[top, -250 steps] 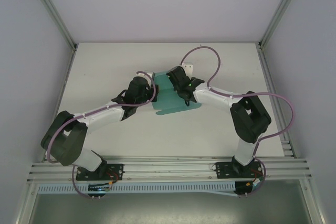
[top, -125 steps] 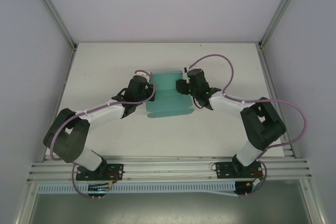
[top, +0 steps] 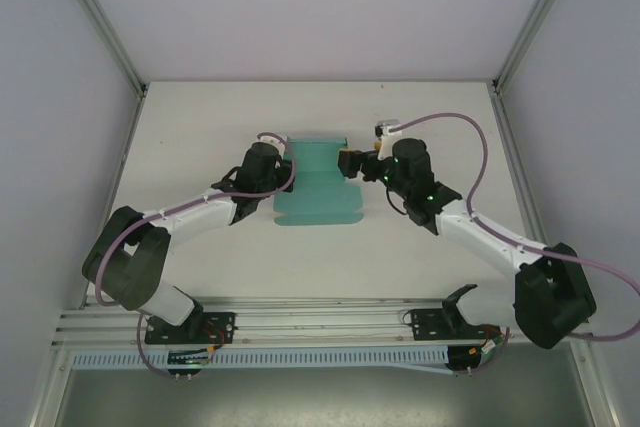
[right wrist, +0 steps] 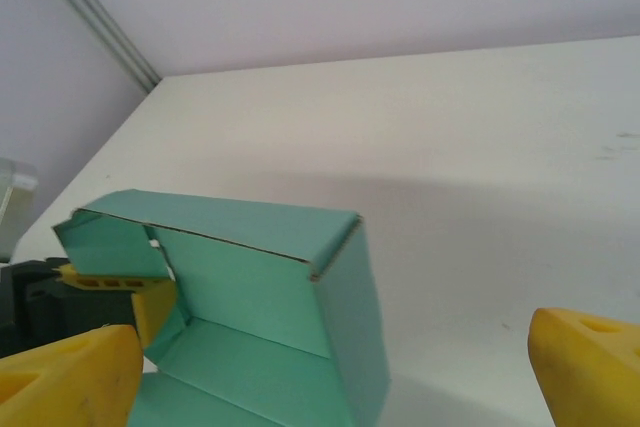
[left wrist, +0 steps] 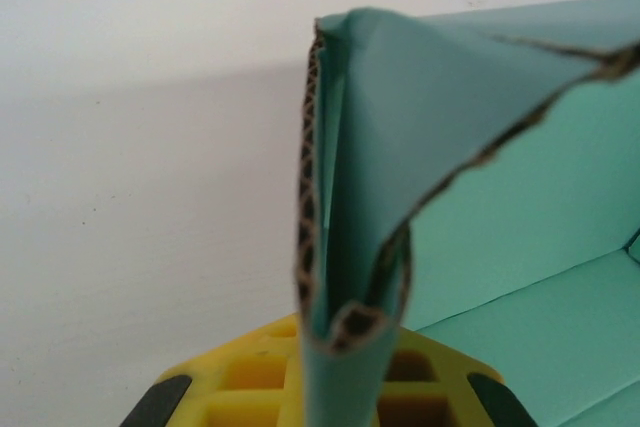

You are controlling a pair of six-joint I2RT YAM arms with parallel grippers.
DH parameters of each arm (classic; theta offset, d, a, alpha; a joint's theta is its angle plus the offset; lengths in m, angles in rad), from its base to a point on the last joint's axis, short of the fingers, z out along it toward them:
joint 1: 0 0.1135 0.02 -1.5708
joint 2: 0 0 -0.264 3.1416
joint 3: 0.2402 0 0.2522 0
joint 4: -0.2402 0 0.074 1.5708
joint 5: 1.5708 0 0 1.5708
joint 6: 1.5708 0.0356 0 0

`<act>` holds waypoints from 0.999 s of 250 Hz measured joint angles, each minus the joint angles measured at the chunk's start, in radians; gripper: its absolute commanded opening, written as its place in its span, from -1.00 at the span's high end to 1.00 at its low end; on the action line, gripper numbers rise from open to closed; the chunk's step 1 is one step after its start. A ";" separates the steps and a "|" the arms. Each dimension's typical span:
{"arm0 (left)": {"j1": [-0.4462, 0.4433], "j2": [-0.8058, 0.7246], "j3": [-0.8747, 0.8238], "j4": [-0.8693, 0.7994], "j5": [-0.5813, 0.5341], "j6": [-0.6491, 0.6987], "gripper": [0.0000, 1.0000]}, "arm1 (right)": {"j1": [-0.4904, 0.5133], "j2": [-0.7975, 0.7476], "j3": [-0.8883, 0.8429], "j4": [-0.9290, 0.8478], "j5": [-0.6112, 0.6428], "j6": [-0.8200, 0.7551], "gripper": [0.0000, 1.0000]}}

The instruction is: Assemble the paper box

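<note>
Worktop (top: 200,127): white and wide, it lies under both arms.
Paper box (top: 315,192): teal-green card near the middle of the worktop, between the two end effectors. Its near panels lie flat, its far panels stand up, and one folds over like a small roof.
Left end effector (top: 284,169): at the far left corner of the box. In its wrist view I see a folded flap with a brown corrugated edge rising from between the yellow fingers, so I read it as clenched on this flap.
Right end effector (top: 349,163): just beside the far right corner of the box. It is released, and its yellow fingers (right wrist: 70,377) stand wide apart.
</note>
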 measured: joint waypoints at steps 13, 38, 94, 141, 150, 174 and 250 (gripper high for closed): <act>0.000 0.003 0.016 -0.019 0.029 0.043 1.00 | -0.020 -0.034 -0.024 -0.014 0.008 0.010 -0.98; 0.001 0.048 0.114 -0.117 0.113 0.142 1.00 | -0.073 -0.098 -0.054 -0.077 0.023 0.030 -0.98; 0.001 0.230 0.432 -0.507 0.306 0.422 1.00 | -0.140 -0.214 -0.057 -0.270 0.028 0.032 -0.98; -0.002 0.356 0.625 -0.827 0.302 0.577 1.00 | -0.163 -0.261 -0.057 -0.419 0.044 0.025 -0.98; -0.003 0.384 0.658 -0.870 0.272 0.590 1.00 | -0.169 -0.265 -0.058 -0.438 0.050 0.024 -0.98; -0.013 0.468 0.723 -0.937 0.188 0.609 1.00 | -0.180 -0.270 -0.065 -0.466 0.060 0.024 -0.98; -0.096 0.602 0.753 -0.955 -0.115 0.673 0.96 | -0.183 -0.260 -0.077 -0.498 0.064 0.024 -0.98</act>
